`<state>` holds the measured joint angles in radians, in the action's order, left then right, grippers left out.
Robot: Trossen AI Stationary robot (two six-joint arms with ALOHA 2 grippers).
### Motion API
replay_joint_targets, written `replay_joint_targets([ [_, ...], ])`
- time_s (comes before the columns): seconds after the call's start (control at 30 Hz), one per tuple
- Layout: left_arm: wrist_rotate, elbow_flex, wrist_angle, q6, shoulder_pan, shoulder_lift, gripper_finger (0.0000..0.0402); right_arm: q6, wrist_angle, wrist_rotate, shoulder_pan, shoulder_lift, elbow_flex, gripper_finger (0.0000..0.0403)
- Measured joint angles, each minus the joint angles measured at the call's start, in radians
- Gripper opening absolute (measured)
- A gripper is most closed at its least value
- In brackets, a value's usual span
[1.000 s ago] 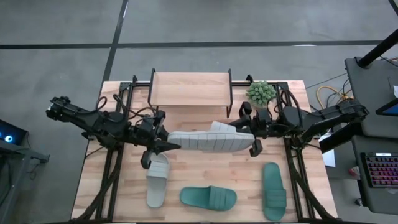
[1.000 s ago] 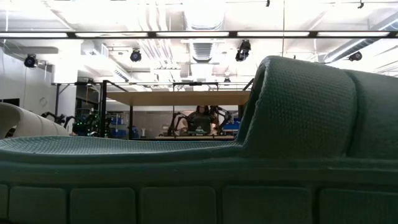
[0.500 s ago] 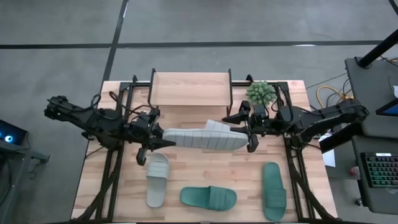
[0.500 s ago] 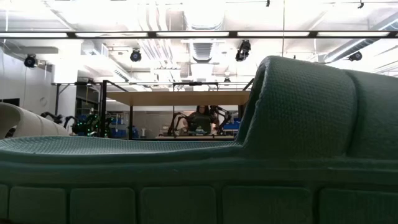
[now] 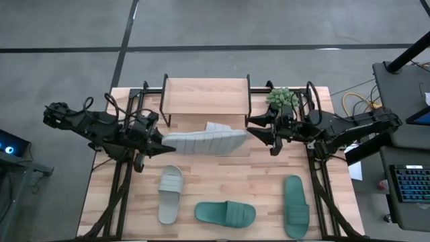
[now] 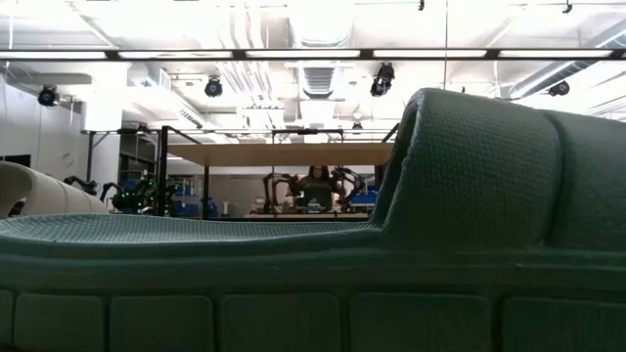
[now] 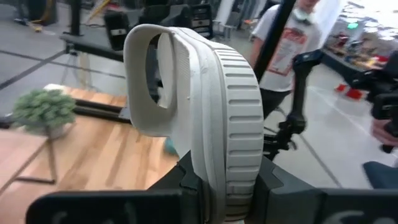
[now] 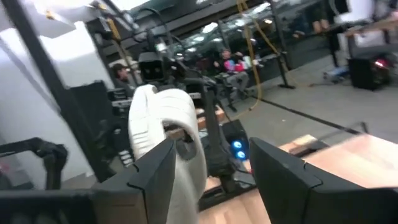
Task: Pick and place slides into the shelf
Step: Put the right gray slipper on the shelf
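Works over a wooden table [image 5: 222, 176], with the shelf [image 5: 205, 96] standing at its far edge, between the two arms. Reaches in from the left side with the left arm, stretched long and high, nearly level, wrist pointed toward the table's middle. Clamps the left gripper [image 5: 156, 141] narrow on the heel end of a pale grey-white slide [image 5: 205, 139], holding it lengthwise just in front of the shelf, strap end toward the other arm. Comes in from the right side with the right arm, likewise high and extended, elbow out past the table's edge. Keeps the right gripper [image 5: 259, 129] about half open at the slide's toe end, fingers apart and gripping nothing. Leaves on the near half of the table a second pale slide [image 5: 169, 193] and two teal slides [image 5: 225, 214] [image 5: 295, 205], all lying flat and apart. Shows a small green plant [image 5: 282, 99] beside the shelf's right end.
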<state>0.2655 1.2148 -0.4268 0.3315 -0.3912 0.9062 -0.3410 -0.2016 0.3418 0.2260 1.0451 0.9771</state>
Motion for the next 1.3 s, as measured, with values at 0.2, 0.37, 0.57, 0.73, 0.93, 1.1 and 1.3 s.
replay_joint_targets([
  [0.2, 0.052, 0.000, -0.070, 0.006, 0.000, -0.019, 0.0037, -0.067, 0.079, 0.117, 0.000, -0.005, -0.002, 0.0194],
  [0.37, 0.087, 0.000, -0.102, 0.005, 0.000, -0.017, 0.0037, -0.132, 0.139, 0.208, 0.000, -0.004, -0.002, 0.0194],
  [0.57, 0.124, 0.000, -0.120, 0.005, 0.000, -0.005, 0.0037, -0.137, 0.149, 0.276, 0.000, -0.004, -0.002, 0.0194],
  [0.73, 0.155, 0.003, -0.143, 0.008, 0.000, 0.009, 0.0037, -0.142, 0.162, 0.345, 0.000, -0.004, -0.002, 0.0194],
  [0.93, 0.188, 0.050, -0.220, 0.037, 0.000, 0.044, 0.0037, -0.245, 0.264, 0.385, 0.000, -0.004, -0.003, 0.0188],
  [1.1, 0.191, 0.094, -0.285, 0.049, 0.000, 0.089, 0.0037, -0.328, 0.353, 0.385, 0.000, -0.001, -0.003, 0.0182],
  [1.3, 0.227, 0.184, -0.421, 0.054, -0.002, 0.156, 0.0037, -0.366, 0.387, 0.385, 0.000, -0.002, -0.003, 0.0176],
])
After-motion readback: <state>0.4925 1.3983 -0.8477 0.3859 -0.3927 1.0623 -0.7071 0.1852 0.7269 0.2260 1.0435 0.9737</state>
